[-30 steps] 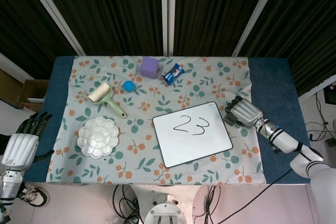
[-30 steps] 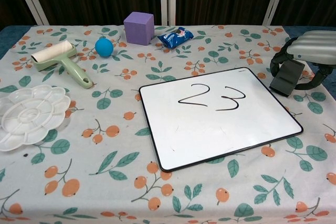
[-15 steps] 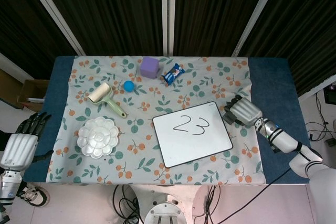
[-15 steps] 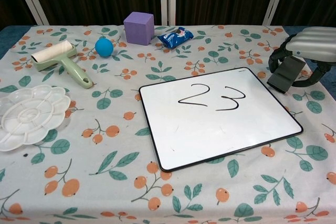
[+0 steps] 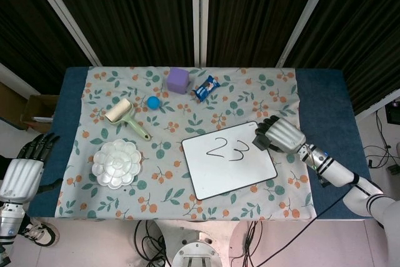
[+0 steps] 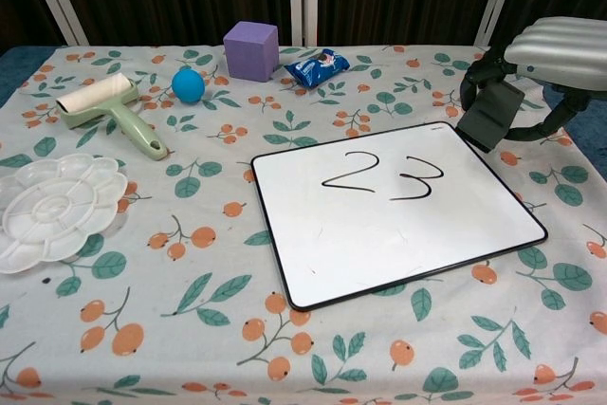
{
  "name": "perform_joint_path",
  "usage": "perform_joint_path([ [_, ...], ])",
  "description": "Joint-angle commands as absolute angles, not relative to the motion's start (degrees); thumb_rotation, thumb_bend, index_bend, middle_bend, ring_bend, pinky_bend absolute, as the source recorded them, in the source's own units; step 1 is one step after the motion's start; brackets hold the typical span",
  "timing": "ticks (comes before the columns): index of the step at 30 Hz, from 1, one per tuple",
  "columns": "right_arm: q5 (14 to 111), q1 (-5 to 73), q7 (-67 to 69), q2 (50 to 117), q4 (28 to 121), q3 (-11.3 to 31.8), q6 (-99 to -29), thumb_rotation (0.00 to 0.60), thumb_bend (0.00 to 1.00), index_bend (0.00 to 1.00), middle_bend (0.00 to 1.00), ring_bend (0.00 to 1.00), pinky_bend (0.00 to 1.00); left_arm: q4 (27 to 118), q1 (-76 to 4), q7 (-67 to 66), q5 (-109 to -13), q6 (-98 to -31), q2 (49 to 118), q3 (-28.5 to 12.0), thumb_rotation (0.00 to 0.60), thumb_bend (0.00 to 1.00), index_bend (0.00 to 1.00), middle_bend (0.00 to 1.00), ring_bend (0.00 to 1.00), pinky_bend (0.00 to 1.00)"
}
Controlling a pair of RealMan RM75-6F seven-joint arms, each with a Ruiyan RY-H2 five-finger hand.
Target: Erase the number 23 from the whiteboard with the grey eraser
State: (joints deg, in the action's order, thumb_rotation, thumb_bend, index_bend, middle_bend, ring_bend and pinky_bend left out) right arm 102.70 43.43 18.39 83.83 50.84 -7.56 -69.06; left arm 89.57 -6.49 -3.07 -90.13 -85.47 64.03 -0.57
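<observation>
A whiteboard (image 5: 229, 159) (image 6: 394, 210) lies right of the table's middle with "23" (image 5: 228, 148) (image 6: 384, 177) written in black on its upper half. My right hand (image 5: 282, 134) (image 6: 560, 49) holds the grey eraser (image 6: 489, 115) (image 5: 261, 140) just above the board's far right corner, right of the digits. My left hand (image 5: 25, 170) hangs off the table's left edge, fingers apart and holding nothing.
A white paint palette (image 5: 116, 163) (image 6: 52, 207) sits at the left. Behind it lie a green lint roller (image 5: 125, 117) (image 6: 112, 109), a blue ball (image 5: 153, 102) (image 6: 188, 83), a purple cube (image 5: 178, 80) (image 6: 251, 50) and a blue snack packet (image 5: 206, 88) (image 6: 318, 66).
My right hand has carried the eraser leftward, from beside the board's right edge to over its far right corner. The left hand has barely moved.
</observation>
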Motion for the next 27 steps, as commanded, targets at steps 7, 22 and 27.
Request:
perform_joint_path([
  [7, 104.21, 45.81, 5.39, 80.01, 68.18, -7.51, -64.01, 0.6, 0.3, 0.8, 0.68, 0.59, 0.43, 89.22, -6.29, -2.47, -90.07, -85.61, 63.96, -0.46, 0.6, 0.0, 0.08, 0.07, 0.04, 0.16],
  [22, 98.61, 46.55, -4.91, 78.86, 78.33, -6.73, -52.51, 0.6, 0.33, 0.84, 0.7, 0.61, 0.5, 86.79, -5.91, 0.19, -89.54, -85.6, 64.5, -0.38, 0.6, 0.0, 0.08, 0.07, 0.04, 0.16],
  [27, 95.79, 46.83, -8.06, 79.57, 79.22, -5.88, -48.81, 0.6, 0.33, 0.84, 0.7, 0.61, 0.5, 86.03, -5.8, 0.99, -89.44, -85.72, 64.6, -0.41, 0.6, 0.0, 0.08, 0.07, 0.04, 0.16],
])
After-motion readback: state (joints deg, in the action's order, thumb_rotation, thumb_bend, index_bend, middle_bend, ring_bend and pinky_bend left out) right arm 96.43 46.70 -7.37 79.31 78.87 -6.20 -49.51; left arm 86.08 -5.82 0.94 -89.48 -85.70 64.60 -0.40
